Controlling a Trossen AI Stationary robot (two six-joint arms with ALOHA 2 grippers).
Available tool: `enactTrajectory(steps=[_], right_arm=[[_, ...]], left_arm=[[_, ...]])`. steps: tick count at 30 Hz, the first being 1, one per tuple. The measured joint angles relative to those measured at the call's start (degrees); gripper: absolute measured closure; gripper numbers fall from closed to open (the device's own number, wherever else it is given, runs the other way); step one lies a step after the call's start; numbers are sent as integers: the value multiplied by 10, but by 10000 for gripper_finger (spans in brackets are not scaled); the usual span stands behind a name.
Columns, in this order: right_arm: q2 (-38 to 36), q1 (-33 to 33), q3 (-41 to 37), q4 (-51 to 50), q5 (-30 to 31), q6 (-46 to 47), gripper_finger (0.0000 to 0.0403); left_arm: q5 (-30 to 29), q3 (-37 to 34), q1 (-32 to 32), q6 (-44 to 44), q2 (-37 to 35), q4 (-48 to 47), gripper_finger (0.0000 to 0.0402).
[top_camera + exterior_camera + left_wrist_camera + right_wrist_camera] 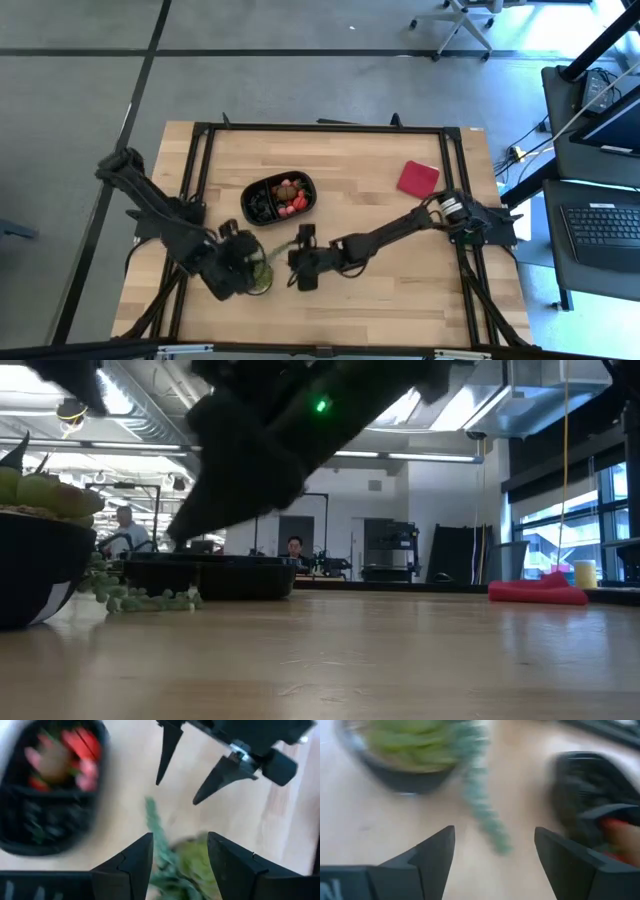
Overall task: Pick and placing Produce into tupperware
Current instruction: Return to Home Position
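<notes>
The black tupperware tray [280,197] lies at the table's middle. Red fruit pieces [294,206] and a brown round piece [290,185] sit in its right compartment; they also show in the left wrist view [80,750]. Dark bits fill its left side. My left gripper [245,266] [180,857] is open near the table's near edge, its fingers on either side of the green potted plant [192,865]. My right gripper [300,264] [492,855] is open just right of the plant, above bare wood and the plant's trailing stem [485,815]. My left gripper stands open over the potted plant, coming from above; whether its fingers touch the plant I cannot tell.
The plant's dark pot [30,565] stands near the table's near edge, and its stem [281,245] trails toward the tray. A flat red square object [417,179] lies at the far right. A black frame [320,128] rims the table. People show in the room beyond.
</notes>
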Motion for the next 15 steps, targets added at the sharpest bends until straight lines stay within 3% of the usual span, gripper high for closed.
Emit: enactTrajectory(steps=[3, 7, 15], right_arm=[[-55, -11, -47, 1, 39, 2, 128], [-175, -26, -166, 38, 73, 28, 128], [-466, -66, -383, 83, 85, -8, 128]], left_arm=[[-58, -6, -4, 28, -47, -11, 223], [-101, -38, -7, 73, -127, 6, 223], [-83, -190, 17, 203, -323, 168, 223]])
